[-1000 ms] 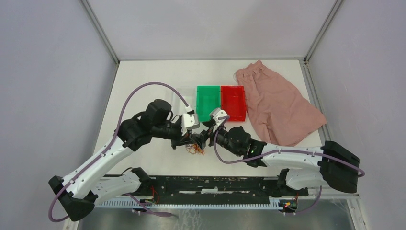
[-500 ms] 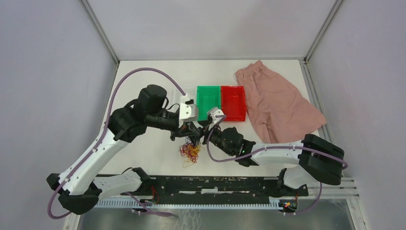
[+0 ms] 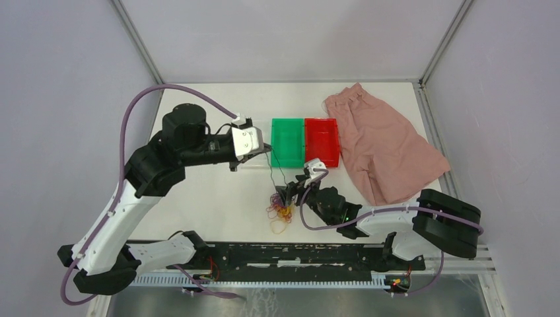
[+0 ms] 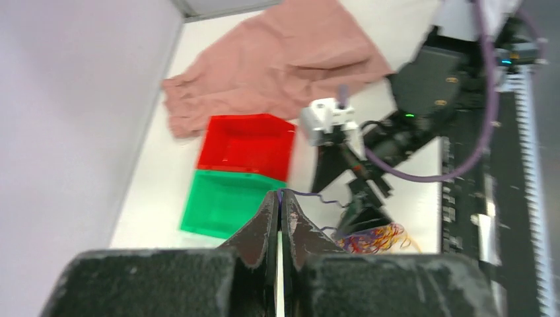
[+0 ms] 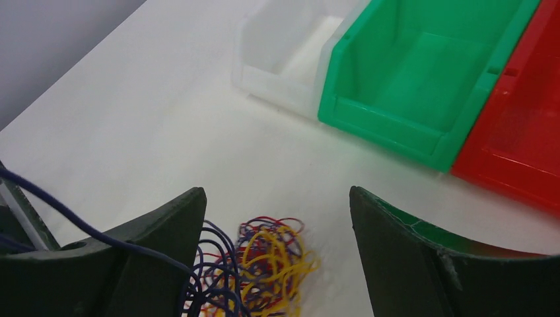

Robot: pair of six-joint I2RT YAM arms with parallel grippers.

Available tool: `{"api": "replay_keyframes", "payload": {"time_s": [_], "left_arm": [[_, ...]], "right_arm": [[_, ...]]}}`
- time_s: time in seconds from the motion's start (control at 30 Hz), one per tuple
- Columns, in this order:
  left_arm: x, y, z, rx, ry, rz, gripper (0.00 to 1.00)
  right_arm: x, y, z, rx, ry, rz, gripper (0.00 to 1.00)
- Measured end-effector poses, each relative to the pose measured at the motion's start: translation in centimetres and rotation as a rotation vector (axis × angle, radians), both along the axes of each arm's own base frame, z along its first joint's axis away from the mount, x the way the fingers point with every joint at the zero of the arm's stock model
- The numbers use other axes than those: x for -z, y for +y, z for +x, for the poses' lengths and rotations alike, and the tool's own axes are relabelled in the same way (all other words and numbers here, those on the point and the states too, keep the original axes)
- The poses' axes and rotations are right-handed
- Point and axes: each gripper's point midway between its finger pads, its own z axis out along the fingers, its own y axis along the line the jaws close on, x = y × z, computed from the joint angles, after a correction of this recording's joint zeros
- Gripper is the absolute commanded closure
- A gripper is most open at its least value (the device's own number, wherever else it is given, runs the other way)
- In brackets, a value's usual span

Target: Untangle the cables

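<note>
The left end effector [image 4: 279, 201] is pinching one dark purple cable [image 4: 310, 194] between its closed fingers, while the right end effector [image 5: 274, 198] is standing wide open just above the tangle of cables [image 3: 280, 212] lying on the white surface [image 3: 211, 198].

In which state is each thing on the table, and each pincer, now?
cables: tangled in a heap
purple strand: drawn out of the heap
left pincer: shut on purple strand
right pincer: open, over the cables
green bin: empty
red bin: empty
clear bin: empty
pink cloth: lying rumpled
</note>
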Motion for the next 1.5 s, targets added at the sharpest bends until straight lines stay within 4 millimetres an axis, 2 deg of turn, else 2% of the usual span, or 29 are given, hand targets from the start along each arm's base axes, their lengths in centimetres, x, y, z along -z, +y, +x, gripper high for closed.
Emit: {"api": "replay_keyframes", "payload": {"time_s": [0.17,0.3,0.53,0.7,0.83,0.93,1.03,1.17,1.23,1.27,1.3,1.37,1.43,1.5], "left_arm": [[-2.5,0.2,2.8,-0.11,-0.126,-0.048,0.97],[-6.1,0.2,4.0,-0.15,-0.221,-0.099,0.97],[-14.2,0.8,4.2,-0.178,-0.38,-0.227,0.97],[-17.2,1.4,3.7,-0.183,-0.442,-0.273,0.97],[-17.3,1.5,3.5,-0.182,-0.448,-0.275,0.97],[-16.0,1.6,3.5,-0.179,-0.436,-0.251,0.97],[-14.0,1.6,3.4,-0.169,-0.412,-0.215,0.97],[-11.1,1.4,3.1,-0.146,-0.361,-0.164,0.97],[-10.1,1.2,2.9,-0.13,-0.341,-0.148,0.97],[-9.9,1.1,2.9,-0.124,-0.334,-0.143,0.97],[-9.7,1.0,2.8,-0.114,-0.328,-0.14,0.97],[-9.5,0.9,2.6,-0.103,-0.323,-0.139,0.97],[-9.6,0.9,2.4,-0.094,-0.322,-0.141,0.97],[-9.9,0.9,2.2,-0.086,-0.322,-0.144,0.97]], "right_arm": [[-0.8,-0.9,0.3,0.041,-0.01,0.026,0.14],[-1.1,-1.1,0.3,0.049,-0.011,0.033,0.14],[-0.4,-1.4,0.3,0.056,0.003,0.014,0.16],[-0.1,-1.4,0.2,0.056,0.011,0.011,0.18],[0.1,-1.6,0.0,0.047,0.016,0.003,0.09],[-1.6,-1.9,-0.9,-0.004,-0.001,0.003,0.02],[-6.4,-1.6,-2.2,-0.098,-0.06,0.052,0.01],[-14.9,-0.5,-3.7,-0.217,-0.179,0.139,0.01],[-17.8,0.0,-4.0,-0.25,-0.226,0.159,0.03],[-18.6,0.3,-4.0,-0.262,-0.242,0.158,0.04],[-19.1,0.8,-4.0,-0.272,-0.255,0.151,0.05],[-18.8,1.7,-3.5,-0.277,-0.259,0.124,0.08],[-17.1,2.8,-3.0,-0.283,-0.243,0.075,0.13],[-14.6,3.8,-2.3,-0.282,-0.209,0.02,0.17]]}}
